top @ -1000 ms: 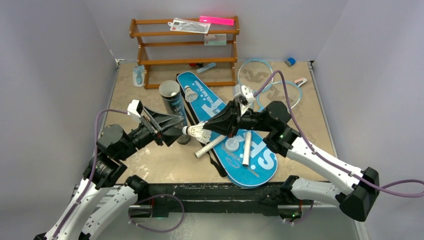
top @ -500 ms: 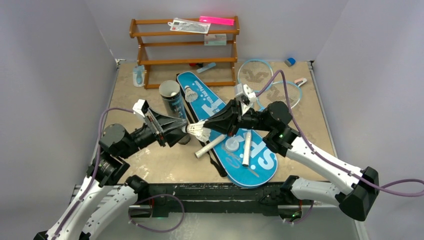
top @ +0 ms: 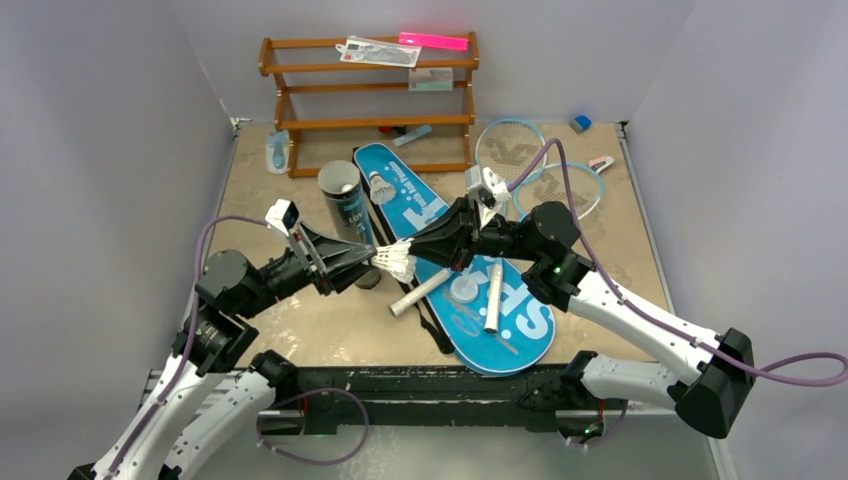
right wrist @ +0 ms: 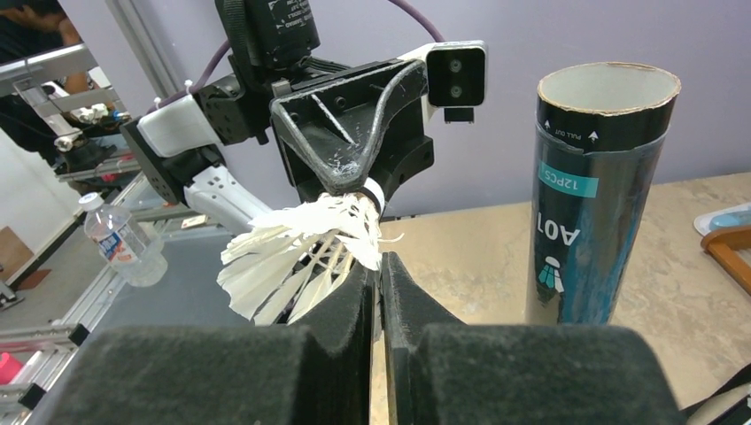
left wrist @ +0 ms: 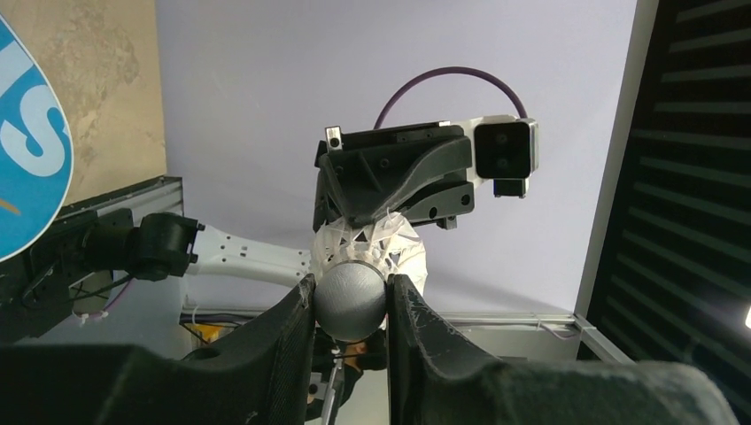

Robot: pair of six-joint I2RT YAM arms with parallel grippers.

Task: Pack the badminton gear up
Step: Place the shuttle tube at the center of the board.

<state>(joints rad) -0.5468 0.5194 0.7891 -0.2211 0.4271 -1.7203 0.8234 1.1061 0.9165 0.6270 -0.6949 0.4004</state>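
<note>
- The left end effector [top: 371,258] clamps the cork head of the shuttlecock [top: 398,263], with both fingers touching it.
- The shuttlecock is held off the tabletop [top: 300,320], near the upright black tube [top: 344,205].
- The right end effector [top: 418,254] pinches its feathers, jaws narrow, above the blue bag [top: 425,210].

Soft, even light casts faint shadows, a pink strip [top: 433,41] glows overexposed at twelve o'clock, and wrist views blur toward six o'clock.

My station is a lab test cell: plain grey-lilac partition walls [top: 120,150] box in a tan mottled tabletop [top: 300,325]; bare aluminium framing [right wrist: 137,40] and a clear plastic water bottle [right wrist: 115,239] lie beyond.
</note>
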